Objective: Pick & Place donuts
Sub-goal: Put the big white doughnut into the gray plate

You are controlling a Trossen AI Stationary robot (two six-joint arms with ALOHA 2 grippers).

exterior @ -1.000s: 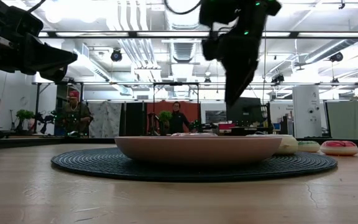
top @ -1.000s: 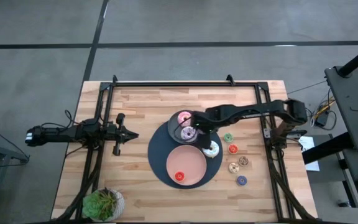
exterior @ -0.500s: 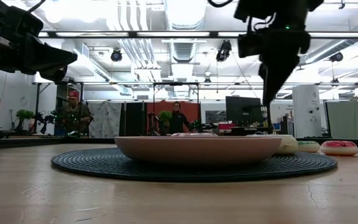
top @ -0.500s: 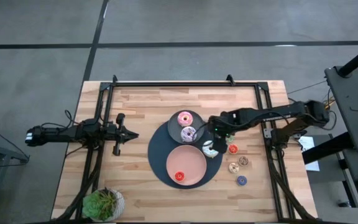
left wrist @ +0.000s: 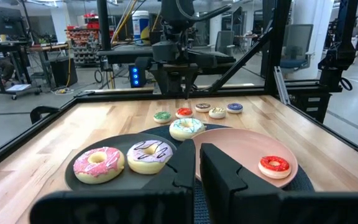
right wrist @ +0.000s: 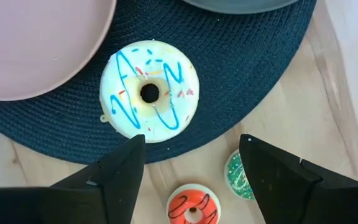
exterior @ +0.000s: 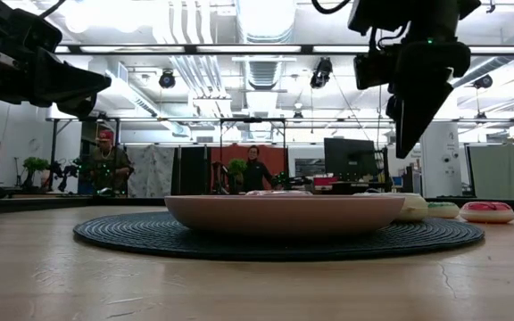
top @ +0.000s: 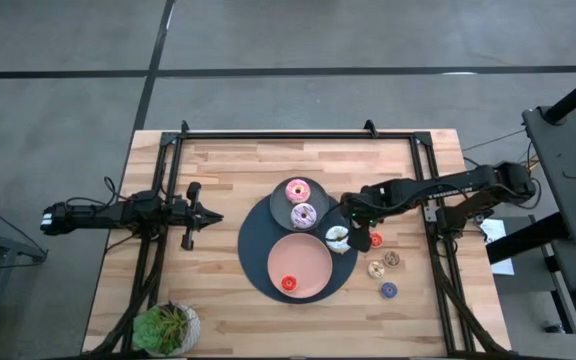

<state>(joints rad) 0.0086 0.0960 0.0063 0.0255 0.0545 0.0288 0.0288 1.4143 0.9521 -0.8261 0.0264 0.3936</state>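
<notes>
- Your progress — the pink donut (top: 296,190) and lilac donut (top: 303,214) sat on the grey plate (top: 280,202), a red donut (top: 289,283) on the pink plate (top: 318,262).
- Left over: the white donut (right wrist: 148,91) on the mat (top: 253,250) beside the pink plate, the tiny ones on the counter (top: 218,170) beyond.
- Your right claw (right wrist: 191,171) hung open and empty over the white donut — a second earlier it was over the grey plate.
- Your left claw (top: 211,217) waited well off the mat, shut.

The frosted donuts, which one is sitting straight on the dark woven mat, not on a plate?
The white-frosted donut with blue squiggles. It lies on the mat's edge; the pink donut and lilac donut sit on the grey plate.
</notes>
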